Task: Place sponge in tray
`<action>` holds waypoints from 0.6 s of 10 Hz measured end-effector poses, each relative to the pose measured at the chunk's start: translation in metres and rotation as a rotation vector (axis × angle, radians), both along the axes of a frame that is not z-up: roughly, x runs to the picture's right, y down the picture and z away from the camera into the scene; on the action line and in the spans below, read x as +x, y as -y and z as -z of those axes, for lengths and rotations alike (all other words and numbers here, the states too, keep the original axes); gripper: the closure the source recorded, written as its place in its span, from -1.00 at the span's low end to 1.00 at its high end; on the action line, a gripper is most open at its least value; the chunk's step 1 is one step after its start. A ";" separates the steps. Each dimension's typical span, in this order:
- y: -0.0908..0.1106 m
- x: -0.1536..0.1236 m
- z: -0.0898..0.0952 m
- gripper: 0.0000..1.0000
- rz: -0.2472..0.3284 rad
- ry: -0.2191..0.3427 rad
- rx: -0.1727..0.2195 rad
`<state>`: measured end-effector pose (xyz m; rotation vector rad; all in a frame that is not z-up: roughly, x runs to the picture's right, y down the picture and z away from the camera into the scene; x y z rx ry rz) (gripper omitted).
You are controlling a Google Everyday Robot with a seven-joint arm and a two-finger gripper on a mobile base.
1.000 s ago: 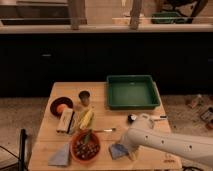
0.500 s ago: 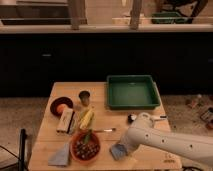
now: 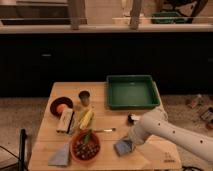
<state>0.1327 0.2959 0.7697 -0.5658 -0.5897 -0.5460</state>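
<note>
The sponge (image 3: 122, 147), a small blue-grey block, lies on the wooden table (image 3: 115, 120) near its front edge, right of the orange bowl. My gripper (image 3: 129, 143) reaches down from the white arm (image 3: 165, 131) that comes in from the lower right. It sits on the sponge's right side, shut on it. The dark-green tray (image 3: 132, 92) stands at the table's far right corner, well behind the gripper, with nothing in it.
An orange bowl (image 3: 86, 146) of dark bits stands left of the sponge, and a grey-blue triangular piece (image 3: 60, 156) lies further left. Behind are a fork (image 3: 102, 130), a yellow fruit (image 3: 86, 119), a pale oblong block (image 3: 66, 120), a dark red plate (image 3: 61, 106) and a small cup (image 3: 84, 96).
The arm and the sponge have moved a little to the right and back; no other object has moved.
</note>
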 end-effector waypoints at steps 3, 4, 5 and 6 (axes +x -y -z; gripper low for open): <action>0.014 0.011 0.005 1.00 -0.046 0.036 -0.010; 0.021 0.014 0.009 1.00 -0.053 0.042 -0.004; 0.027 0.017 0.014 1.00 -0.059 0.044 0.003; 0.032 0.019 0.017 1.00 -0.063 0.044 0.011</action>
